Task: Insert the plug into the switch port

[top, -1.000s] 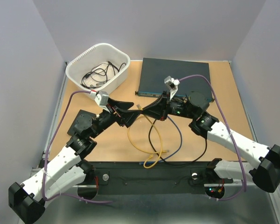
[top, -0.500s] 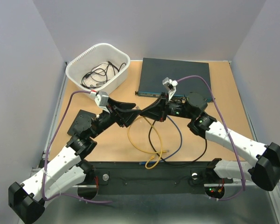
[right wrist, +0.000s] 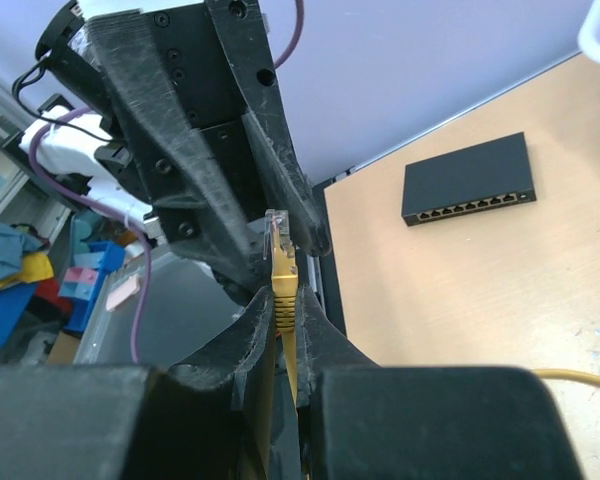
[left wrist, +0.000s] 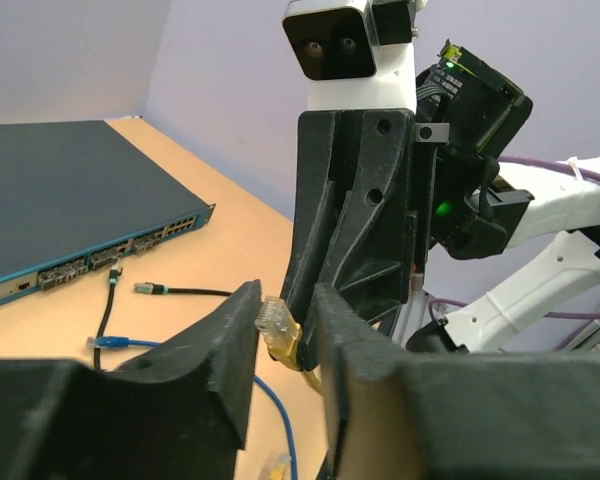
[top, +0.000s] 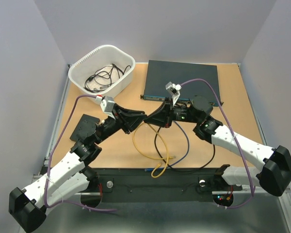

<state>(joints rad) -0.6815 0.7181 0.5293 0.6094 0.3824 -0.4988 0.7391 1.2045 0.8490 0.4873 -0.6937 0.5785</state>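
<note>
Both arms meet fingertip to fingertip.
The left arm (top: 68, 167) and right arm (top: 237, 145) angle inward from their bases. The right gripper (right wrist: 283, 322) is clamped on the plug (right wrist: 278, 235) – the left gripper (left wrist: 286, 322), jaws partly apart, straddles its tip.

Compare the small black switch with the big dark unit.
The small black switch is far smaller than the big dark unit. The switch is all black; the unit has a blue front edge. The switch lies left on the table, the unit at the far middle. Both lie flat.
</note>
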